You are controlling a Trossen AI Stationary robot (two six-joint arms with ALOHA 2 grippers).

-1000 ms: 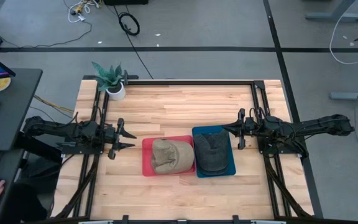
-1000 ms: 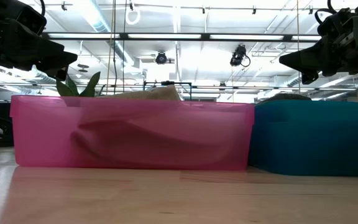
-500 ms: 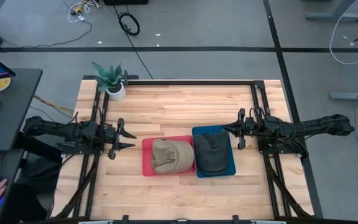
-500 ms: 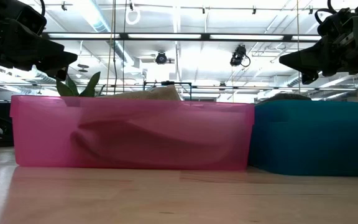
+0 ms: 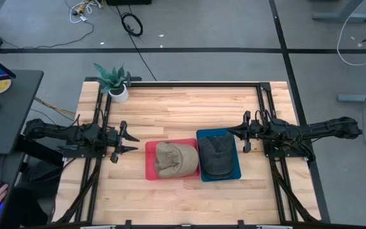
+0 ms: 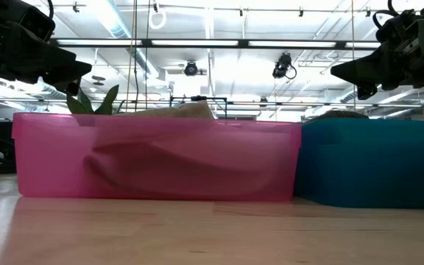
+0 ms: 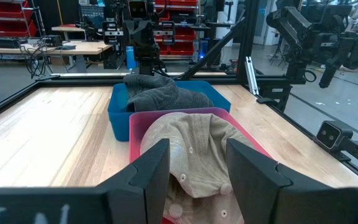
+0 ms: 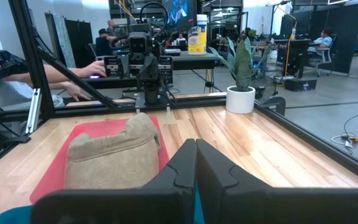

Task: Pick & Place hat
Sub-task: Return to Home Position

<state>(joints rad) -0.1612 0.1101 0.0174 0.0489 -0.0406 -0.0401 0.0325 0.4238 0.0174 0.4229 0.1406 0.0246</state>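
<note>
The left gripper hangs above the bench with its fingers spread apart and nothing between them. Just ahead of its tips sits the red bin with the brown cap inside. The right gripper, fingers pressed together and empty, faces it from the opposite side, its tips over the edge of the blue bin, which holds the black cap.

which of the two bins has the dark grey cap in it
The blue plastic bin, nearer the right arm; the red plastic bin holds a tan cap.
</note>
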